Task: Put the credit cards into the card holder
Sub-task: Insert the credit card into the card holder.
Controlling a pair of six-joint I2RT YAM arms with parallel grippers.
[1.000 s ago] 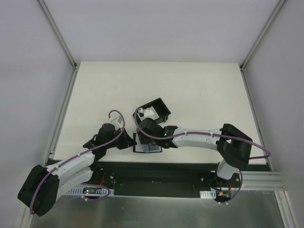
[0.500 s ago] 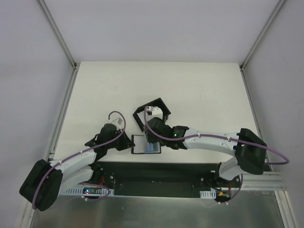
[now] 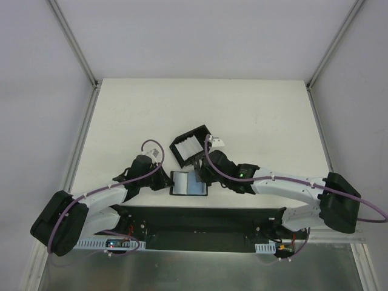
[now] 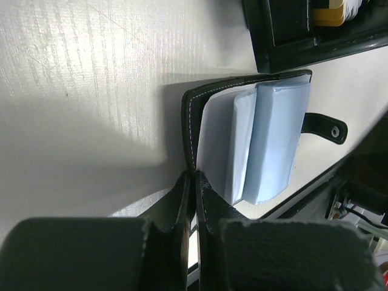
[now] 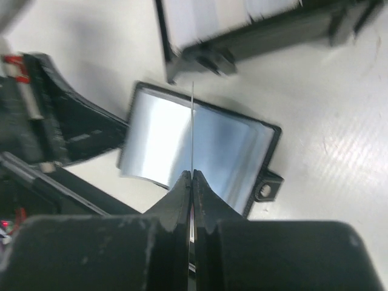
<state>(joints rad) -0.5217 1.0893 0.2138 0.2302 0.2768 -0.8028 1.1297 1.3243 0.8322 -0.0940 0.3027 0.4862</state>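
Observation:
The card holder [image 3: 189, 183] lies open near the table's front edge, its bluish-grey inside up. My left gripper [image 3: 163, 180] is shut on its left cover edge; the left wrist view shows the fingers [image 4: 195, 177] pinching the black edge of the holder [image 4: 267, 139], clasp tab [image 4: 324, 127] at the far side. My right gripper [image 3: 200, 173] is shut on one credit card [image 5: 192, 121], seen edge-on, upright over the middle fold of the holder [image 5: 230, 151]. The right gripper [image 5: 192, 176] holds it just above the pockets.
A larger black walled tray [image 3: 176, 153] stands just behind the holder with several pale cards [image 3: 190, 145] in it; it shows at the top of the right wrist view [image 5: 267, 33]. The black base strip runs along the near table edge [image 3: 200, 215].
My right gripper has moved to the right and a little up, and now holds a card over the open holder. The tray's cards are uncovered. The left gripper keeps its hold on the holder.

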